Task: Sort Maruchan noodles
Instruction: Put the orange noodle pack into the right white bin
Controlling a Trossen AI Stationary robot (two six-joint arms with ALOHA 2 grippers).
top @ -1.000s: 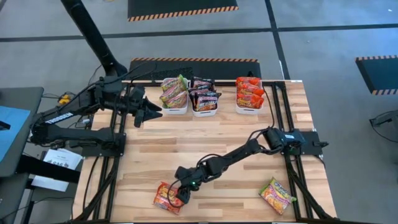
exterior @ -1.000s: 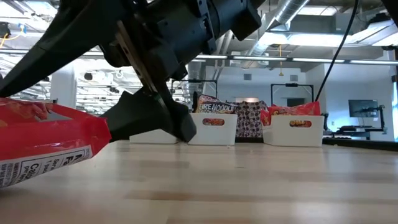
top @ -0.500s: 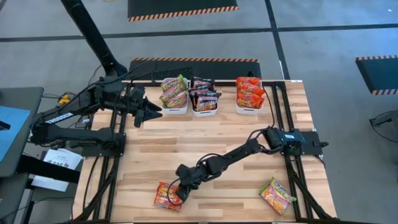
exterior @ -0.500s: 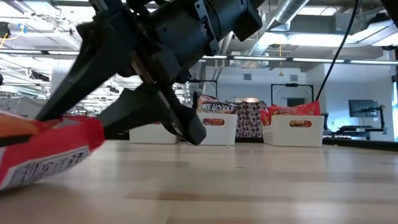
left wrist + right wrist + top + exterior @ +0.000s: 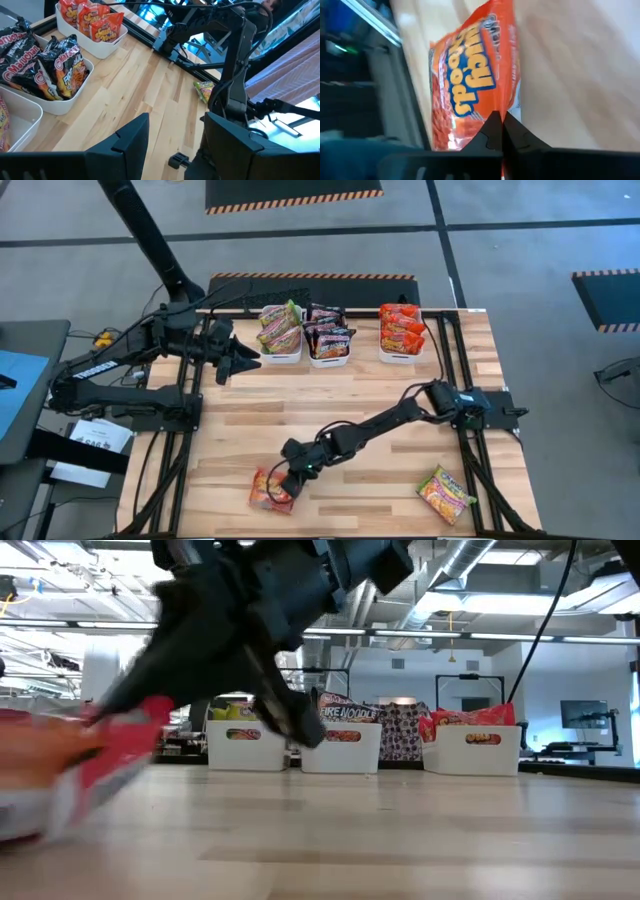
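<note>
A crinkly red noodle packet [image 5: 269, 490] hangs tilted at the wooden table's [image 5: 330, 395] near edge, its corner pinched tight in the right gripper [image 5: 290, 482]; the left gripper [image 5: 246, 360] waits spread open beside the white trays [image 5: 310, 360]

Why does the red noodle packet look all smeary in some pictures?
In the low view, the red packet is streaked with motion blur, while the white trays behind stay sharp. In the right wrist view, the packet and the table are soft and smeared too, with the right gripper shut on its edge. In the high view it looks a little soft too.
</note>
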